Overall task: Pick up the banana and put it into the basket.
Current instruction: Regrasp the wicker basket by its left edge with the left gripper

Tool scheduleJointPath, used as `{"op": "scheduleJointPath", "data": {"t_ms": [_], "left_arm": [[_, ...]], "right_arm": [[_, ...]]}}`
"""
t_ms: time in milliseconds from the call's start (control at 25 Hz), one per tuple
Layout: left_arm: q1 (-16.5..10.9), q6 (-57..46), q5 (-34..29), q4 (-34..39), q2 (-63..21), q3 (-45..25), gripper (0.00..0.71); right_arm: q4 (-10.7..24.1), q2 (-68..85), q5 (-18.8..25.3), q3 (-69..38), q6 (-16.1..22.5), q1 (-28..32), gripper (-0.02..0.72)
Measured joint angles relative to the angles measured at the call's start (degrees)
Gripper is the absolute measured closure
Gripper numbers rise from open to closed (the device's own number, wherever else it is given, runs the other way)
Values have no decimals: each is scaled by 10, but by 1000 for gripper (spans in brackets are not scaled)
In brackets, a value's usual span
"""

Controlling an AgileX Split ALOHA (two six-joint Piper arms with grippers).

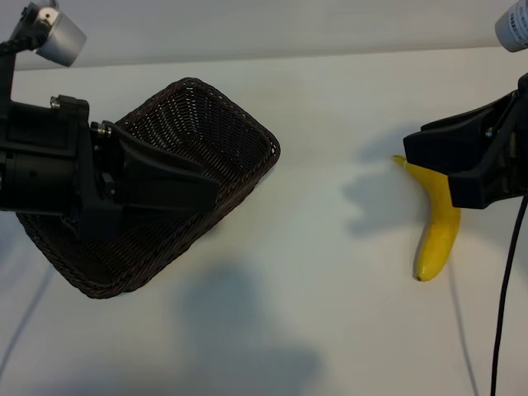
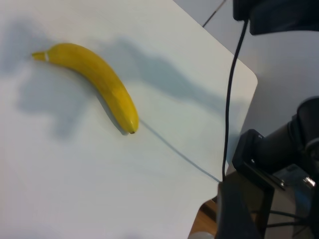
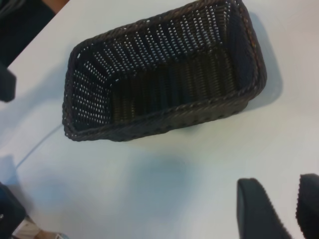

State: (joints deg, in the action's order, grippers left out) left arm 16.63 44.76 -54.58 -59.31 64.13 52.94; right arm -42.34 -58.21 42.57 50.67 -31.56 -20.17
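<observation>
White tabletop (image 1: 330,330) lay under both your arms. Your right gripper (image 1: 450,165) hovered over the banana's (image 1: 437,235) stem end, jaws partly apart and holding nothing. Your left gripper (image 1: 194,186) hung over the basket (image 1: 239,124), also parted and holding nothing, well away from the banana.

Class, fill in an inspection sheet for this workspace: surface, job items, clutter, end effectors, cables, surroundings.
Surface: white table, bare apart from the job items.
Job items: banana lying on the table, not held; basket empty, well apart from it.
Clutter: nothing seen.
End effectors: left end effector above the basket, holding nothing; right end effector above the banana, fingers apart, holding nothing.
Cables: black cable hanging beside the right arm.
Surroundings: pale wall behind the table.
</observation>
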Motion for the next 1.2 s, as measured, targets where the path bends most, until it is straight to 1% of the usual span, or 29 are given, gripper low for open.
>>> {"op": "scheduleJointPath", "data": {"t_ms": [160, 320, 400, 480, 560, 680, 720, 800, 880, 960, 1040, 1200], "left_arm": [[0, -14, -10, 0, 0, 0, 305], [0, -70, -43, 0, -1, 0, 326], [0, -98, -40, 1, -9, 0, 351], [-2, -120, -22, 9, -37, 0, 389], [-18, -158, -11, 30, -78, 0, 421], [-55, -244, -24, 89, -149, 0, 432], [-65, -276, -33, 115, -184, 0, 432], [-88, -332, -60, 165, -227, 0, 428], [-103, -383, -85, 213, -259, 0, 421], [-113, -431, -107, 265, -288, 0, 407], [-115, -472, -126, 317, -314, 0, 388], [-115, -560, -126, 454, -335, 0, 344]], "right_arm": [[0, 0, 2, 0, 4, 0, 456], [0, 0, 0, 0, 7, 0, 456], [0, 0, -1, 0, 7, 0, 456], [0, 0, -3, 0, 7, 0, 456], [0, 0, -6, 0, 7, 0, 456], [0, 0, -7, 0, 7, 0, 456], [0, 0, -7, 0, 7, 0, 456], [0, 0, -11, 0, 7, 0, 456], [0, 0, -15, 0, 7, 0, 456], [0, 0, -20, 0, 7, 0, 456], [0, 0, -24, 0, 7, 0, 456], [0, 0, -24, 0, 7, 0, 456]]}}
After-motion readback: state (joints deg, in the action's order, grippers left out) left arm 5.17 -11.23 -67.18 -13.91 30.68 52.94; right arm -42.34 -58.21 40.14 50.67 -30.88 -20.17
